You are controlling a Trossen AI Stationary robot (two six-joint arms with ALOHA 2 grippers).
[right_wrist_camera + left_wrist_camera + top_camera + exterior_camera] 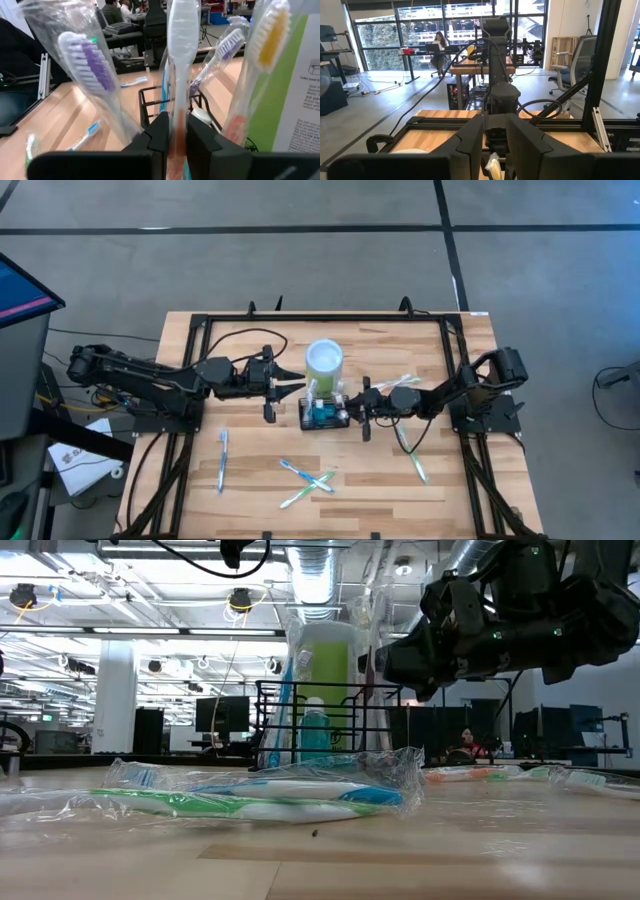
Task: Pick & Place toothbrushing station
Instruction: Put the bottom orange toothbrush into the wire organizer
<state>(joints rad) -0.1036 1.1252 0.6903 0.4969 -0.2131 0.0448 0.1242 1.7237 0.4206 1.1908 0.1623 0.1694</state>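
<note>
Toothbrushing station (322,416), black wire-mesh caddy, right pincer (174,131) clenched on plastic-wrapped toothbrush (180,55), left pincer (300,381) state unclear.

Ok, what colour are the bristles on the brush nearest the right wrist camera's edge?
Purple bristles on a wrapped toothbrush, clearest in the right wrist view.

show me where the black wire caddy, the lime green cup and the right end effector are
black wire caddy (325,416), high view, on its mesh top.
lime green cup (324,360), high view, on its white inside.
right end effector (352,411), high view, between its fingertips beside the caddy.
</note>
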